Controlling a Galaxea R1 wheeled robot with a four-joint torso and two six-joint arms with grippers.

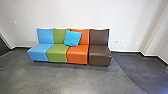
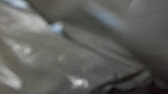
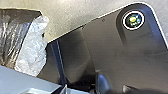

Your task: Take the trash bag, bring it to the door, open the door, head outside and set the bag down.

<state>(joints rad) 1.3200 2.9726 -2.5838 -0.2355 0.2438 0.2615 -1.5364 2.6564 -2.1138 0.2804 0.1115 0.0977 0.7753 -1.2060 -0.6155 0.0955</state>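
Note:
Dark, shiny plastic of the trash bag (image 2: 47, 60) lies very close to the camera in the left wrist view, blurred, with folds and bright glints. The right wrist view has the crinkled dark bag (image 3: 16, 32) beside the robot's own plate, with a whitish, see-through crumpled part (image 3: 32, 48) along its edge. What holds the bag cannot be made out, and the state of either gripper cannot be told.
Ahead in the head view, a row of joined seats (image 1: 57, 53) in blue, green, orange and brown stands against a white wall (image 1: 82, 12), with a bright blue cushion (image 1: 72, 38) on it. Grey floor (image 1: 62, 77) lies before it. A wall corner juts out at the right.

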